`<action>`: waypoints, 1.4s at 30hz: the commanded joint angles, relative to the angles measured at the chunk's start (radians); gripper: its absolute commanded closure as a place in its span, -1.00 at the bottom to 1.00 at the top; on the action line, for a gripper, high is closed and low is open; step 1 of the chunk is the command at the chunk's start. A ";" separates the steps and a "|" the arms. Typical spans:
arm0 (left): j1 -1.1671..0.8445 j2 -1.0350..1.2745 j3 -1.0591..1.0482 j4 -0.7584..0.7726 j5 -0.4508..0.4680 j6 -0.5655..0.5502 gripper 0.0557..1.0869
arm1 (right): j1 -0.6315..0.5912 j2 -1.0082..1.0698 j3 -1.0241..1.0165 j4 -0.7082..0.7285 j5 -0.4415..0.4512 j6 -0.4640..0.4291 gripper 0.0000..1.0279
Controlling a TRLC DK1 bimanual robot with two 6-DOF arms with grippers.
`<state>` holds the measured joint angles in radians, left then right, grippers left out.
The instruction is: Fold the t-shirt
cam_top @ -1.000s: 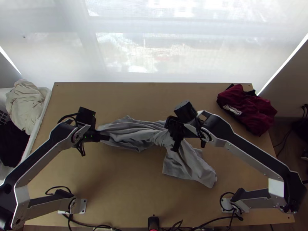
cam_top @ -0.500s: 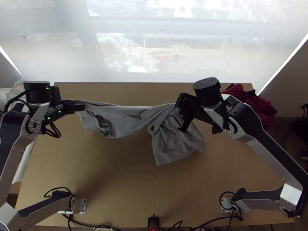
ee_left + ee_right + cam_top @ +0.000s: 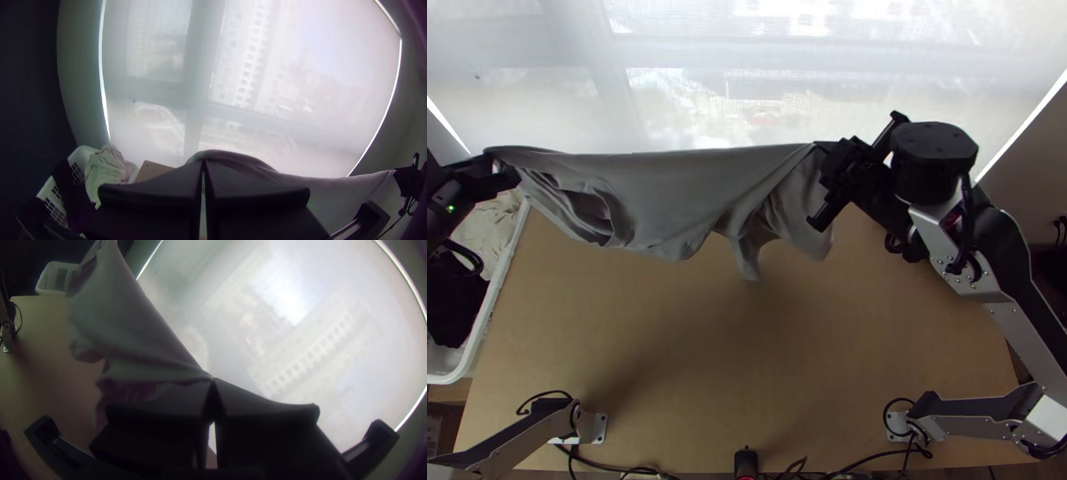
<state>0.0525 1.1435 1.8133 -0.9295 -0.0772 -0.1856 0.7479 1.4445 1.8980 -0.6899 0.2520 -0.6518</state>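
T-shirt hangs at eleven o'clock, pinched by your left gripper at ten and your right gripper at one.

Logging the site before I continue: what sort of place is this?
Probably a room high in a building: a wide window with a pale blind, tall buildings beyond, and a laundry basket beside the wooden table.

Shirt: plain grey. Table: light brown. Basket: white, with dark gridded openings. Cloths in it: one cream, one black. Left gripper and right gripper: black. Blind: translucent white.
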 commanded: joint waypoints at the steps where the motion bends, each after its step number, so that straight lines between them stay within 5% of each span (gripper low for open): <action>1: 0.014 -0.053 0.107 -0.005 0.005 -0.014 0.93 | 0.011 -0.042 0.024 0.144 0.056 -0.028 0.95; 7: 0.007 -0.085 0.073 -0.061 0.086 -0.012 0.93 | 0.021 -0.036 -0.054 0.141 0.056 -0.060 0.95; 15: -0.003 -0.154 -0.246 -0.057 0.140 0.014 0.93 | 0.024 0.048 -0.264 0.132 -0.030 -0.052 0.95; 24: 0.004 -0.157 -0.620 0.224 0.139 0.061 0.93 | -0.074 0.284 -0.428 0.406 -0.079 -0.058 0.95; 29: -0.002 -0.085 -0.663 0.331 0.132 0.066 0.93 | -0.122 0.381 -0.424 0.645 -0.062 -0.060 0.95; 32: 0.004 -0.042 -0.663 0.363 0.131 0.069 0.93 | -0.134 0.415 -0.396 0.652 -0.051 -0.052 0.94; 33: 0.004 -0.030 -0.663 0.368 0.131 0.074 0.93 | -0.134 0.416 -0.404 0.652 -0.049 -0.052 0.83; 39: 0.006 0.018 -0.666 0.393 0.132 0.077 0.93 | -0.073 0.355 -0.488 0.550 -0.042 -0.002 -0.75; 42: 0.006 0.036 -0.666 0.406 0.132 0.075 0.93 | -0.015 0.292 -0.547 0.490 -0.042 0.030 -0.91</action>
<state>0.0566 1.1301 1.1625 -0.5606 0.0559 -0.1127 0.6594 1.8038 1.4399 -0.1223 0.2062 -0.6750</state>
